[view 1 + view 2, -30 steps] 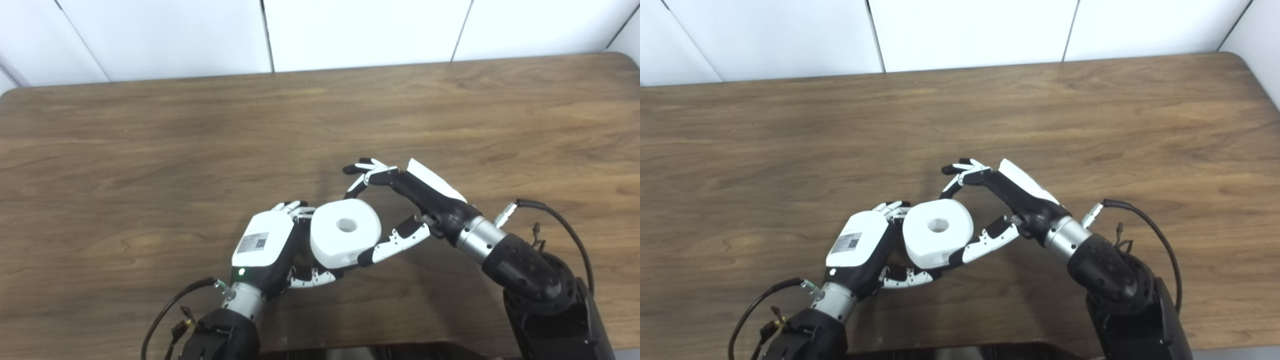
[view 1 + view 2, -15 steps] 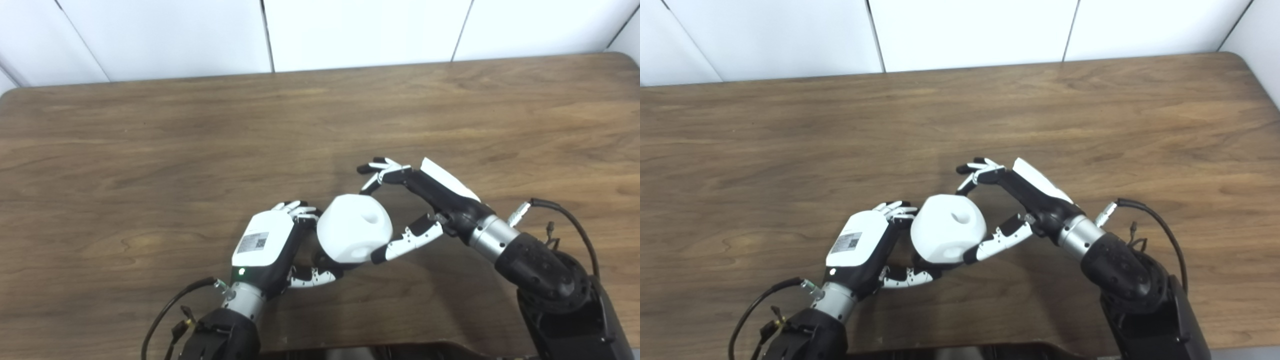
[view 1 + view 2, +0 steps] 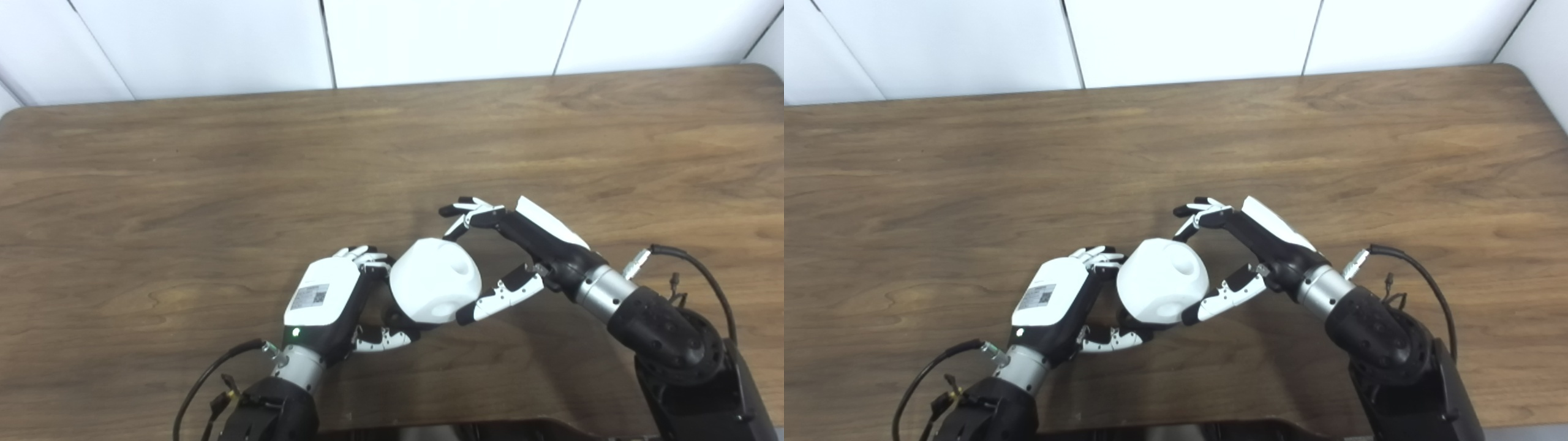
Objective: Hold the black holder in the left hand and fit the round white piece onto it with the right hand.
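progress: fitting underway, seating unconfirmed | lower centre: round white piece [image 3: 435, 289] grasped by right hand [image 3: 520, 245], tilted | left hand [image 3: 331, 300] curled around mostly hidden black holder [image 3: 392, 318]

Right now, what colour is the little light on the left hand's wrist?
Green. The light glows at the base of the left hand, clearest in the left eye view.

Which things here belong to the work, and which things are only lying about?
Part of the work:
- round white piece, held between both hands, its hole tilted to the right
- left hand
- right hand
- black holder: mostly hidden under the white piece

Only there:
- wooden table
- nothing else lies on it
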### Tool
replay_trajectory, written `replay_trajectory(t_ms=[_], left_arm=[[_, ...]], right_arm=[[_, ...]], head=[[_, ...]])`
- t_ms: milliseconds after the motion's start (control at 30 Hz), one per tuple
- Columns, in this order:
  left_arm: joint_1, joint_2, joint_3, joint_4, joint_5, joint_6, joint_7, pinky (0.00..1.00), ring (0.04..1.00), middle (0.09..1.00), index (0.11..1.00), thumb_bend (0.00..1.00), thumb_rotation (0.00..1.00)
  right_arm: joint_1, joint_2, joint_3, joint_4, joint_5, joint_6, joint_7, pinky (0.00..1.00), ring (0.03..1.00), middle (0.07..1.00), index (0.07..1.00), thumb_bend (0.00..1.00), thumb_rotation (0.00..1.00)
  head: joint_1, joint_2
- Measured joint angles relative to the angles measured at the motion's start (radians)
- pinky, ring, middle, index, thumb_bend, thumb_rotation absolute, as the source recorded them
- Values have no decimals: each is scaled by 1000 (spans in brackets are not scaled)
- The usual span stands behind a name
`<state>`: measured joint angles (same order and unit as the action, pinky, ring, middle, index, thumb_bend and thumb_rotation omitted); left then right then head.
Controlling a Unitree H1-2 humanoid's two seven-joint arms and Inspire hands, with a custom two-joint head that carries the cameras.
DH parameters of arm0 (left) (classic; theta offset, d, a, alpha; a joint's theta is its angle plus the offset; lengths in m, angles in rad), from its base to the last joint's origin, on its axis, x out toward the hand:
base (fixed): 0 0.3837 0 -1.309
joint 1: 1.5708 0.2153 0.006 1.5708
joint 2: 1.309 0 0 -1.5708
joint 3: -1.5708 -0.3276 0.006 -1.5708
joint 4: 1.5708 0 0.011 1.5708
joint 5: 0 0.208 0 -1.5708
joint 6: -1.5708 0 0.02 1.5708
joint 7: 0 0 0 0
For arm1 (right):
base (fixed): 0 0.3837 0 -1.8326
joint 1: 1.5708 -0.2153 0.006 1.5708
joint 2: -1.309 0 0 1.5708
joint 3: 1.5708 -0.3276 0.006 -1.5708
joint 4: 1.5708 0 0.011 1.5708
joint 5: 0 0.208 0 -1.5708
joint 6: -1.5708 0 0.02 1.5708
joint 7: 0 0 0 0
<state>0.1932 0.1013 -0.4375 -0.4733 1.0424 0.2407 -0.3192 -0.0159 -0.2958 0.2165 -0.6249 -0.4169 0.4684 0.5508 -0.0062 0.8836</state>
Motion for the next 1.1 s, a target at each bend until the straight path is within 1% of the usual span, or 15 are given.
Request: replay_trajectory(t_ms=[100,267,433,567,833,933,1100], left_arm=[[0,0,0,0,0,0,0,904,891,792,489,517,45],[-1,-1,-2,0,1,0,1,905,893,795,489,517,46],[-2,-3,-6,1,3,4,2,905,892,796,489,517,46],[-5,-4,-15,3,25,8,2,901,888,795,489,518,47],[-6,-6,-23,3,37,18,2,905,890,799,489,517,47],[-7,-6,-24,3,37,20,2,905,890,799,489,517,47],[-8,-7,-26,3,39,22,2,903,889,797,489,517,46]], right_arm=[[-2,0,6,-4,-5,0,0,897,974,876,485,509,152],[-5,2,5,-5,-2,0,0,916,970,877,485,509,152],[-6,34,-20,-23,3,3,6,924,969,875,485,508,153],[-19,40,-32,-42,15,3,14,935,972,875,486,507,154],[-53,13,-26,-108,8,4,18,927,992,876,485,509,153],[-66,0,-21,-116,7,4,23,920,993,874,485,509,153],[-88,-9,-19,-155,-8,4,42,908,989,869,484,510,152]], head=[[5,-5],[8,-9],[14,-12],[18,-14],[21,-17],[21,-17],[25,-12]])
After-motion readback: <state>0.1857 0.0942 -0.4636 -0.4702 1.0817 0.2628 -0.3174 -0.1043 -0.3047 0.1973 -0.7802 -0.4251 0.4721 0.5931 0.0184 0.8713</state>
